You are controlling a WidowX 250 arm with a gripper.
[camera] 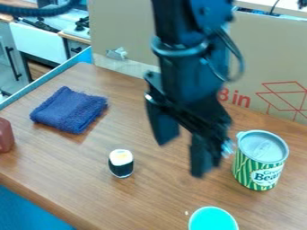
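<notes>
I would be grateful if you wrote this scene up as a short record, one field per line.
Surface: brown wooden table
Claw: the black claw, open and empty, hanging over the middle
Right: striped can, upright
Center left: sushi roll, white top, dark wrap
Upper left: blue cloth, folded
Bottom edge: round turquoise thing, partly cut off
Behind: cardboard with red print

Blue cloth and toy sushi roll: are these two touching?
Apart. The camera view shows a strip of wooden tabletop between the blue cloth and the toy sushi roll.
</notes>
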